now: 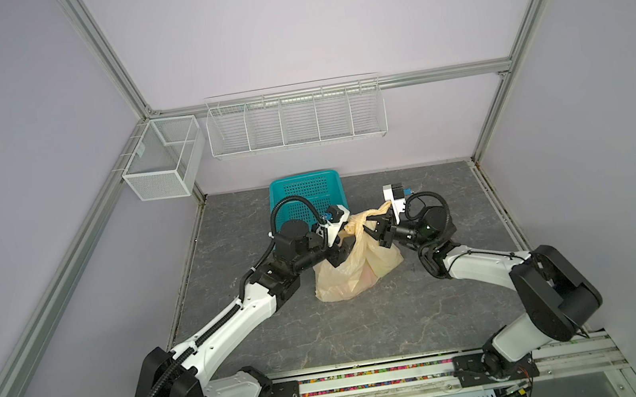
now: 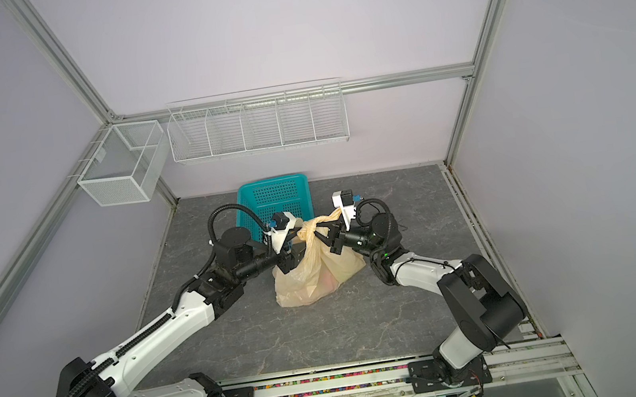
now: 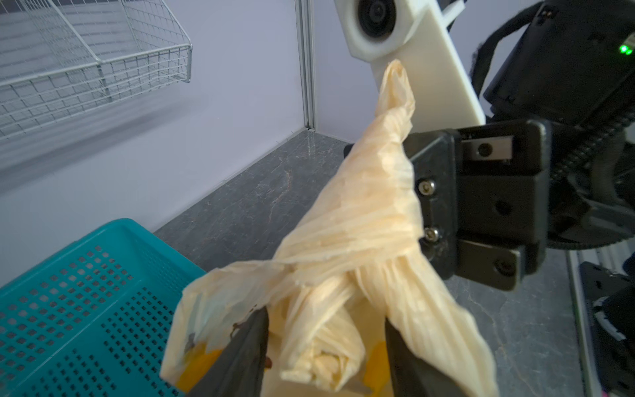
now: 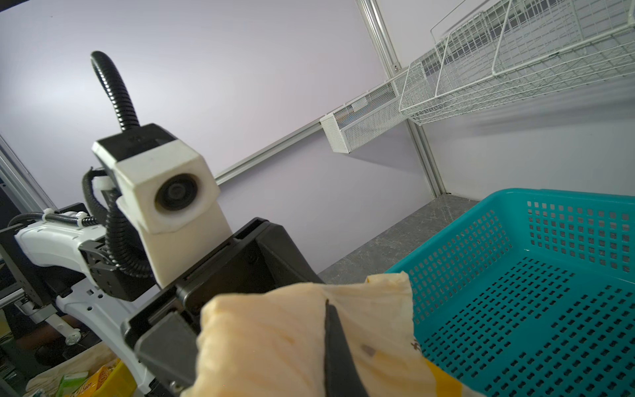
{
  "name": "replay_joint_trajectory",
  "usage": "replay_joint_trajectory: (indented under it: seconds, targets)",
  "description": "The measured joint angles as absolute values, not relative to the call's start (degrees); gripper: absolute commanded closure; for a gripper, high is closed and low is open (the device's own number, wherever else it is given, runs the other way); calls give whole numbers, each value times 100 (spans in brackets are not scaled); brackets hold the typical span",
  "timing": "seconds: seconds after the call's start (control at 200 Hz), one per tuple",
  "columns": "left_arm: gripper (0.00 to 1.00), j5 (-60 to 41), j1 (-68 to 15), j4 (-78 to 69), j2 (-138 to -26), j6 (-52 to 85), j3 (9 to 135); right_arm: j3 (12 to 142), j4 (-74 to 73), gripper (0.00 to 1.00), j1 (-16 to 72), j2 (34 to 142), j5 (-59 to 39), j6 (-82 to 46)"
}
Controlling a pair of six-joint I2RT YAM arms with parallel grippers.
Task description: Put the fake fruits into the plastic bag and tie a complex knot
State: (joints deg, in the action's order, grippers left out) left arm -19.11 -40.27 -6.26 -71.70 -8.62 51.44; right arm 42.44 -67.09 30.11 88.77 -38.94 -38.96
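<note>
The pale-yellow plastic bag [image 1: 353, 270] [image 2: 310, 277] sits on the grey table between both arms. Its handles are bunched into a knot [image 1: 354, 226] [image 2: 309, 230] on top. A faint pink shape [image 1: 368, 277] shows through the film; otherwise the fake fruits are hidden inside. My left gripper [image 3: 323, 318] is open, its two dark fingers standing apart on either side of a twisted handle end [image 3: 319, 343] without pinching it. My right gripper [image 4: 328, 307] is shut on the other handle, whose tail [image 3: 395, 89] sticks up past it. In both top views the two grippers [image 1: 340, 246] [image 1: 376, 233] flank the knot.
A teal perforated basket [image 1: 307, 192] [image 4: 532, 292] stands just behind the bag and the left gripper. A white wire rack [image 1: 295, 119] hangs on the back wall and a mesh box [image 1: 162, 157] on the left wall. The arms' base rail [image 1: 373, 380] runs along the front edge.
</note>
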Motion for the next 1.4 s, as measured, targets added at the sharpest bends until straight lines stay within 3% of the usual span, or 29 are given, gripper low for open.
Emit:
replay_joint_trajectory:
  seconds: [0.15,0.44,0.695,0.805,0.955,1.07,1.4]
  targets:
    - [65,-1815,-4027,-648,-7170,-834,5144,4244,-6536,93,3011,8807,-3929,-3809]
    - [100,-1691,-4032,-534,-7168,-862,5151,4244,-6361,93,3009,8731,-3951,-3632]
    - [100,-1479,-4069,-318,-7078,-915,5155,4244,-6086,92,3013,8678,-3964,-3382]
    - [100,-1280,-4086,-178,-6949,-913,5155,4244,-5911,84,3004,8635,-3968,-3229]
    - [100,-985,-4084,-47,-6687,-913,5155,4244,-5315,63,2936,8390,-3883,-2818]
    - [100,-832,-4084,86,-6578,-915,5155,4244,-4641,52,2902,8034,-3793,-2351]
    - [100,-751,-4084,344,-6552,-915,5155,4512,-1415,38,2783,6410,-3301,-255]
